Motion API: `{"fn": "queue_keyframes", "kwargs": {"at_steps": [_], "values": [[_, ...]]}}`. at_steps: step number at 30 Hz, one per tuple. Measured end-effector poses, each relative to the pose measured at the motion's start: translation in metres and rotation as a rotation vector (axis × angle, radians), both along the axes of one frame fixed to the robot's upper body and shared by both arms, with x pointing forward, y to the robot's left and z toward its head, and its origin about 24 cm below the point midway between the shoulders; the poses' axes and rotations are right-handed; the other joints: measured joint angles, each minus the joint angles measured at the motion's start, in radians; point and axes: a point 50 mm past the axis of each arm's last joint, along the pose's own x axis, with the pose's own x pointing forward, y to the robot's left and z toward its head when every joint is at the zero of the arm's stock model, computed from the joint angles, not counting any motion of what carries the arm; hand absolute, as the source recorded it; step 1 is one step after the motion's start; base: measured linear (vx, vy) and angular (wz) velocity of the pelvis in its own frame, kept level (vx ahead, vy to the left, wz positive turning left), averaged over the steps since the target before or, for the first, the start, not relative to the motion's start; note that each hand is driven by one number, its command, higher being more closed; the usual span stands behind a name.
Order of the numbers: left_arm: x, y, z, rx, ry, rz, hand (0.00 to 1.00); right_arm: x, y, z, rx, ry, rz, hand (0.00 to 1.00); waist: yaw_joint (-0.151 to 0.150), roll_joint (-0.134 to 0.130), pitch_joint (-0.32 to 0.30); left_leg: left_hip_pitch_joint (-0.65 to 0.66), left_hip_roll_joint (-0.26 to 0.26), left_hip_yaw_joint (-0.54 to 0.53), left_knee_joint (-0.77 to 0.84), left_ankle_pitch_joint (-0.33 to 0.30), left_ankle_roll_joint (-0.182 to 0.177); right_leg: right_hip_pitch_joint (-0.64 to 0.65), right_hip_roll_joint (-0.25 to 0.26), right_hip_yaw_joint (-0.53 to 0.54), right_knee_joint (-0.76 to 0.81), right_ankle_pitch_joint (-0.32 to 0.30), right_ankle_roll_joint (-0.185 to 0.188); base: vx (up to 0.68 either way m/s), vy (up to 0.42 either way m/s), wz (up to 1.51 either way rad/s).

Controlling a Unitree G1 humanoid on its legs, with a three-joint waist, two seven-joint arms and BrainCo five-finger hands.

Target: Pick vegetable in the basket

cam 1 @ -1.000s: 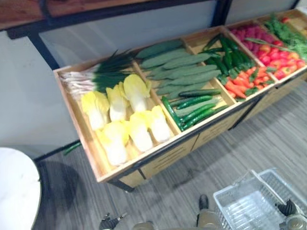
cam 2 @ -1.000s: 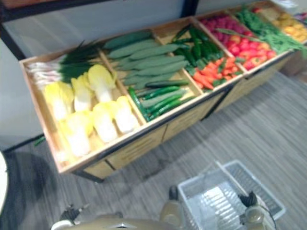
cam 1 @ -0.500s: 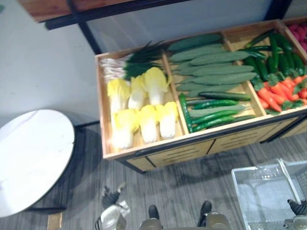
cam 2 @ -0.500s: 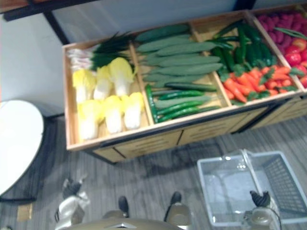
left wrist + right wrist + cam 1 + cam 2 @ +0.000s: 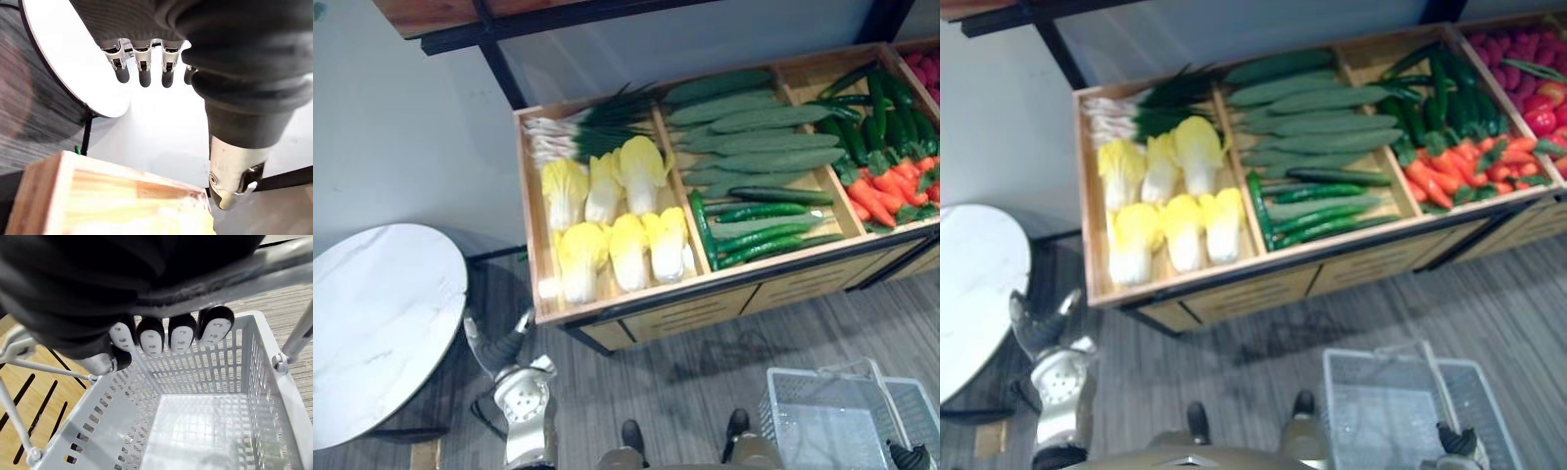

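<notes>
Right robot hand (image 5: pixel 151 338) on basket (image 5: pixel 220 367); cabbages (image 5: pixel 612 211) in crate (image 5: pixel 536 264)

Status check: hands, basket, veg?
Left robot hand open, hovering beside the white table. Right robot hand shut on basket handle. Basket empty; cabbages untouched in the crate.

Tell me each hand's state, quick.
Left hand: open, holding nothing.
Right hand: closed round the basket handle.
</notes>
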Motion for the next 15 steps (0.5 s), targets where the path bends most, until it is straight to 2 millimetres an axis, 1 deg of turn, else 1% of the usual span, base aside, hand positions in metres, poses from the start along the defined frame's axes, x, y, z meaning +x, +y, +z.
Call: {"fn": "queue_keyframes", "kwargs": {"at_steps": [2, 4, 5, 6, 7, 8, 9, 10, 11, 12, 13, 15], "values": [[0.008, 0.001, 0.008, 0.045, -0.012, -0.006, 0.00, 0.005, 0.001, 0.000, -0.001, -0.005, 0.019, 1.00, -0.007, -0.004, 0.001, 0.005, 0.002, 0.007, -0.002, -0.001, -0.001, -0.002, 0.004, 0.006, -0.001, 0.000, 0.000, 0.05, -0.010, -0.13], [0.013, 0.008, 0.014, 0.071, -0.021, 0.006, 0.00, 0.017, 0.005, 0.000, 0.003, -0.018, 0.060, 1.00, -0.021, -0.009, 0.003, 0.003, 0.004, 0.023, -0.003, -0.002, -0.003, -0.015, 0.009, 0.024, 0.000, 0.003, -0.004, 0.03, 0.002, -0.26], [0.016, 0.011, 0.017, 0.084, -0.022, 0.012, 0.00, 0.025, 0.008, 0.001, 0.004, -0.028, 0.087, 1.00, -0.023, -0.016, 0.006, 0.002, 0.005, 0.039, -0.003, -0.004, -0.005, -0.027, 0.013, 0.042, -0.003, 0.008, -0.005, 0.01, 0.007, -0.43], [0.021, 0.013, 0.019, 0.092, -0.024, 0.010, 0.00, 0.031, 0.010, 0.001, 0.006, -0.034, 0.108, 1.00, -0.023, -0.016, 0.005, 0.001, 0.006, 0.056, -0.003, -0.004, -0.006, -0.036, 0.017, 0.056, -0.008, 0.015, -0.008, 0.01, 0.006, -0.41], [0.024, 0.014, 0.019, 0.090, -0.024, 0.011, 0.00, 0.033, 0.011, 0.001, 0.006, -0.038, 0.113, 1.00, -0.025, -0.016, 0.005, 0.000, 0.006, 0.060, -0.003, -0.005, -0.006, -0.038, 0.019, 0.061, -0.014, 0.019, -0.008, 0.01, 0.001, -0.28], [0.031, 0.012, 0.020, 0.081, -0.027, 0.011, 0.00, 0.036, 0.011, 0.002, 0.001, -0.042, 0.130, 1.00, -0.030, -0.025, 0.009, -0.006, 0.006, 0.065, -0.003, -0.005, -0.006, -0.047, 0.021, 0.068, -0.018, 0.023, -0.008, 0.01, -0.001, -0.15], [0.033, 0.012, 0.021, 0.078, -0.026, 0.013, 0.00, 0.039, 0.012, 0.003, -0.003, -0.039, 0.145, 1.00, -0.033, -0.025, 0.009, -0.009, 0.006, 0.067, -0.002, -0.005, -0.006, -0.051, 0.021, 0.071, -0.019, 0.025, -0.008, 0.01, -0.003, -0.12], [0.034, 0.012, 0.020, 0.074, -0.017, 0.022, 0.00, 0.044, 0.013, 0.003, -0.011, -0.035, 0.174, 1.00, -0.045, -0.022, 0.007, -0.012, 0.007, 0.070, -0.002, -0.005, -0.006, -0.053, 0.023, 0.074, -0.025, 0.027, -0.008, 0.01, -0.005, -0.08], [0.034, 0.012, 0.019, 0.072, -0.011, 0.025, 0.00, 0.046, 0.014, 0.004, -0.015, -0.033, 0.187, 1.00, -0.049, -0.034, 0.014, -0.011, 0.007, 0.073, -0.002, -0.005, -0.007, -0.054, 0.024, 0.077, -0.027, 0.028, -0.008, 0.03, -0.009, -0.18], [0.034, 0.012, 0.018, 0.071, -0.007, 0.029, 0.00, 0.049, 0.013, 0.005, -0.022, -0.031, 0.207, 1.00, -0.049, -0.032, 0.013, -0.011, 0.008, 0.086, -0.002, -0.007, -0.009, -0.061, 0.028, 0.089, -0.032, 0.032, -0.009, 0.03, -0.010, -0.25], [0.035, 0.012, 0.019, 0.070, -0.005, 0.033, 0.00, 0.052, 0.012, 0.007, -0.030, -0.035, 0.220, 1.00, -0.049, -0.041, 0.020, -0.016, 0.008, 0.092, -0.002, -0.007, -0.010, -0.071, 0.030, 0.097, -0.034, 0.036, -0.010, 0.03, -0.010, -0.25], [0.038, 0.012, 0.016, 0.061, 0.012, 0.037, 0.00, 0.054, 0.012, 0.008, -0.034, -0.040, 0.224, 1.00, -0.049, -0.047, 0.025, -0.023, 0.008, 0.098, -0.002, -0.007, -0.010, -0.081, 0.032, 0.103, -0.036, 0.038, -0.011, 0.02, -0.010, -0.12]]}}
